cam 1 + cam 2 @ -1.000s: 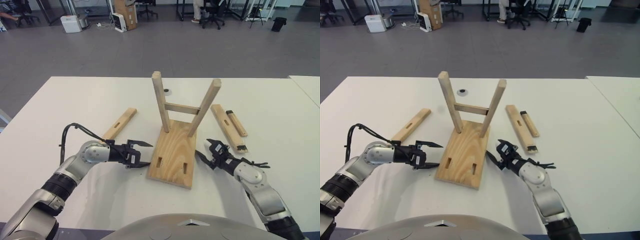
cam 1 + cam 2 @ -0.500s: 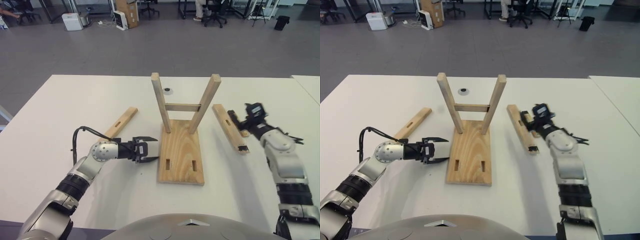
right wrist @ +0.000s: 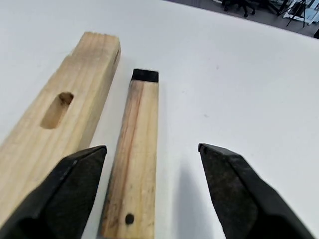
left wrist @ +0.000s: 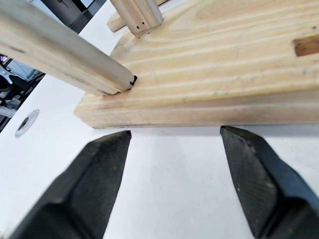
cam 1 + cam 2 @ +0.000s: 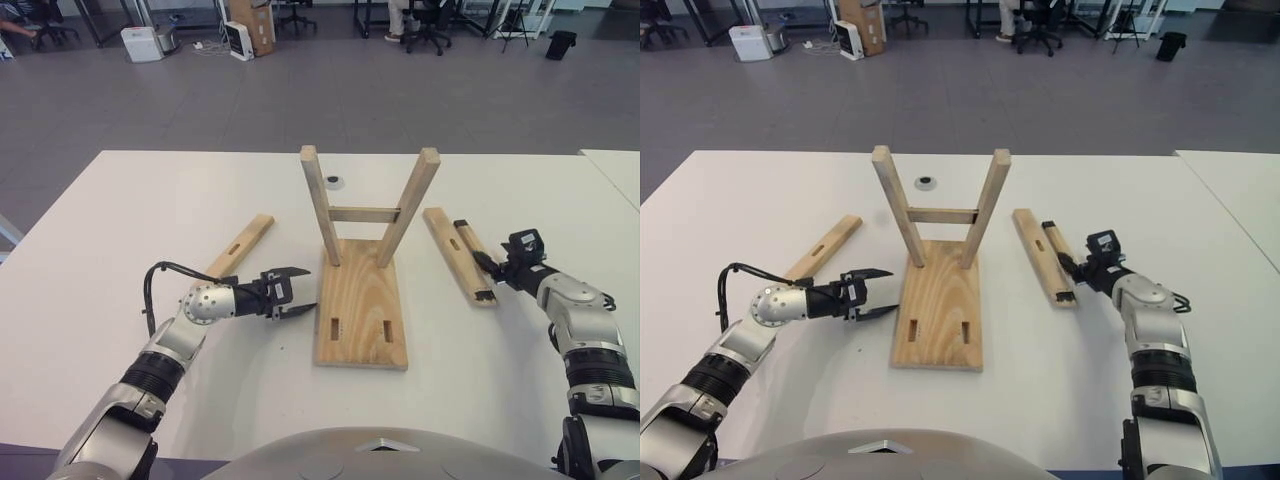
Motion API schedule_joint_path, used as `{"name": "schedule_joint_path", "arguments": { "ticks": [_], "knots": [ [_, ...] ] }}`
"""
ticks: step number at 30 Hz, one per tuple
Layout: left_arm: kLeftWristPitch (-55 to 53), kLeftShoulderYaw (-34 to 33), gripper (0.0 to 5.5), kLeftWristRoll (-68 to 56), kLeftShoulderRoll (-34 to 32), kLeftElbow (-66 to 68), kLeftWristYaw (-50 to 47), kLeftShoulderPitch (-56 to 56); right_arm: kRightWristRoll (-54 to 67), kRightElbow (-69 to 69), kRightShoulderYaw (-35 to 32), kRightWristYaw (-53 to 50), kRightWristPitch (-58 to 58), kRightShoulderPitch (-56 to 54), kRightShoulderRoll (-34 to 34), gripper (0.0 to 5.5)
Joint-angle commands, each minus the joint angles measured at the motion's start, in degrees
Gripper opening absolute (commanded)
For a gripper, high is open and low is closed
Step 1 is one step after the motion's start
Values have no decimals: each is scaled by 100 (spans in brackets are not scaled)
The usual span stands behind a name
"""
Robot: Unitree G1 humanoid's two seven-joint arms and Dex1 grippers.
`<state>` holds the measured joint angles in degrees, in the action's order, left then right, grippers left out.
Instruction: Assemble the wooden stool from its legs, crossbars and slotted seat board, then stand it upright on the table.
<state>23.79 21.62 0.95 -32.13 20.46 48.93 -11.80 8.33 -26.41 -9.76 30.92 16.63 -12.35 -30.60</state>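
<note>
On the white table (image 5: pixel 120 220), the half-built stool lies seat-down in front of the robot, midway between its arms. Its seat board (image 5: pixel 362 305) is a pale, grained plank lying flat, long axis running away from the robot. From the far end of the board two legs (image 5: pixel 321 205) rise, leaning slightly apart toward their tops, and a fitted crossbar (image 5: pixel 365 214) joins them about halfway up. Near the robot-side end of the board a pair of slots (image 5: pixel 335 325) shows as small dark rectangles with no wood in them. A loose leg (image 5: pixel 240 246) with an oblong mortise lies flat to the left of the board, well apart from it. A second loose leg (image 5: pixel 455 256) lies flat to the right, with a loose crossbar (image 3: pixel 139 114), dark at its far tip, just beside it on its outer side. The left gripper (image 5: pixel 305 290) hangs low over the table by the board's left edge, fingers (image 4: pixel 107 174) spread wide and gripping nothing. The right gripper (image 3: pixel 152 148) sits at the near end of the loose crossbar, its fingers parted on either side of the bar without touching it. A small round fitting (image 5: pixel 333 181) lies on the table beyond the legs.
</note>
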Motion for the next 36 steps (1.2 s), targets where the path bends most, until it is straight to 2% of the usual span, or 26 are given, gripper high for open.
{"name": "schedule_joint_path", "arguments": {
  "ticks": [1,5,11,13,15,21,23,27,30,32,36],
  "knots": [
    [-213,108,331,428,-52,316,-16,113,136,-85,5,112,256,127,99,347],
    [-677,-102,331,-44,145,348,25,179,316,-194,-85,42,731,114,148,270],
    [-3646,-1102,331,-1826,897,-200,-362,332,269,-216,93,-59,914,311,347,158],
    [-4214,-1218,331,-1879,919,-401,-571,255,270,-194,109,-83,918,372,385,131],
    [-4621,-1275,331,-1720,842,-392,-806,84,269,-230,84,-121,875,381,393,131],
    [-4730,-2207,331,-2286,761,-741,-700,-431,557,86,-543,-509,630,36,190,131],
    [-4787,-2521,331,-2660,690,-1189,-471,-723,728,677,-737,-544,699,-188,79,131],
    [-5854,-3277,331,-4024,759,-1567,-491,-2016,1078,2180,-926,-591,831,-510,20,131],
    [-6409,-3790,331,-4982,1102,-1780,-1107,-2851,1387,3310,-790,-665,1038,-934,96,131],
    [-6641,-4001,331,-5557,1604,-2042,-1890,-3152,1536,4045,-527,-698,1206,-1143,167,131],
    [-7062,-3775,331,-6084,2254,-2563,-2915,-3315,1771,4995,47,-832,1602,-1433,427,131]
  ]
}}
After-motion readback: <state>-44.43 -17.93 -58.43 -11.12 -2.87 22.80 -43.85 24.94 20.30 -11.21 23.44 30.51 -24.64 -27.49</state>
